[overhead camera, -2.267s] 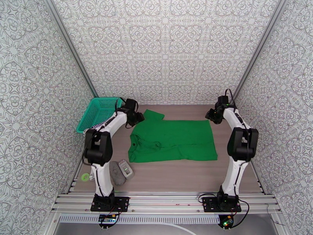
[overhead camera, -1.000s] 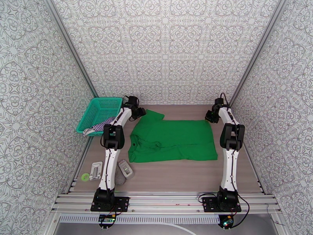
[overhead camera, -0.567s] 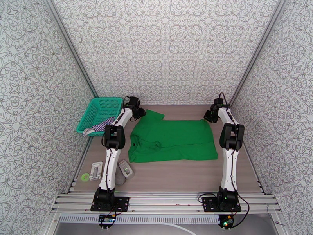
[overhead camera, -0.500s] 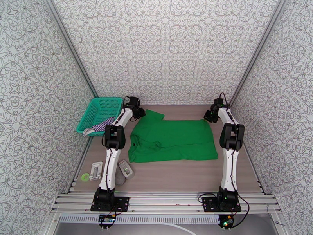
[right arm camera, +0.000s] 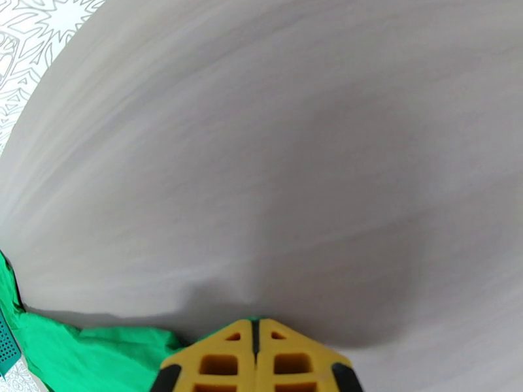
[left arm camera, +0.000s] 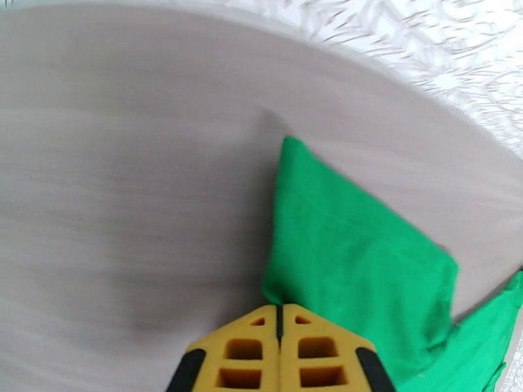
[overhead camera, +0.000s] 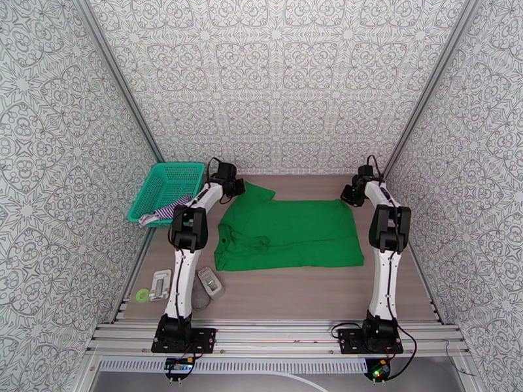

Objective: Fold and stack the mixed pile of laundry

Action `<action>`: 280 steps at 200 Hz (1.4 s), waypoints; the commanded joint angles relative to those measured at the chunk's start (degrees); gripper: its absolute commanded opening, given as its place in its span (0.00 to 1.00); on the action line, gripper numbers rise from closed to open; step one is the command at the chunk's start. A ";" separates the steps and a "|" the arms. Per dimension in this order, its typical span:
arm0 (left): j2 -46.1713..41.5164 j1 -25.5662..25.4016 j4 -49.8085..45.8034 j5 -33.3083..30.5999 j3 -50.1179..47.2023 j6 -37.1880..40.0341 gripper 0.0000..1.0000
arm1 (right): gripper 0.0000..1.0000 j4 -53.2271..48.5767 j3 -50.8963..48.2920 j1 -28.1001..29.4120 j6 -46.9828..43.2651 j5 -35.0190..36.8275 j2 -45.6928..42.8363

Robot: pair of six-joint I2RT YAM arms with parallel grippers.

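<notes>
A: Two garments are to be folded and stacked, and neither is judged finished. The green shirt (overhead camera: 287,233) is spread nearly flat at the middle of the table (overhead camera: 294,295), with its collar end bunched toward 9 o'clock.

B: And where is the striped sleeveless top (overhead camera: 163,210) found?

A: It is draped over the near rim of the teal mesh basket (overhead camera: 176,165), at 10 o'clock from the shirt, crumpled and not laid out.

B: How are the grippers seen?

A: The left gripper (overhead camera: 238,188) is set at the shirt's 11 o'clock corner. In the left wrist view its jaws are pressed fully together, and the corner of the sleeve (left arm camera: 353,269) is pinched at their tips. The right gripper (overhead camera: 345,195) is set at the 1 o'clock corner, its jaws likewise closed. Green cloth meets its tips, so a hold on the hem is judged likely.

B: What is left, then?

A: Nearly everything. No tidy fold is seen in the shirt, the top is to be fetched, flattened and folded, and nothing is stacked.
</notes>
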 commanded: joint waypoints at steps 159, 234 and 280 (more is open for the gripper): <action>-20.79 2.75 19.92 11.80 -27.67 2.04 0.00 | 0.00 1.43 -9.52 -1.75 -5.41 0.25 -10.58; -28.64 4.26 23.77 15.18 -38.76 0.87 0.00 | 0.00 0.88 -14.58 -3.30 -7.14 -1.83 -14.35; -33.78 4.14 25.60 15.79 -45.28 -0.28 0.00 | 0.00 0.70 -18.52 -4.09 -7.67 -1.97 -17.46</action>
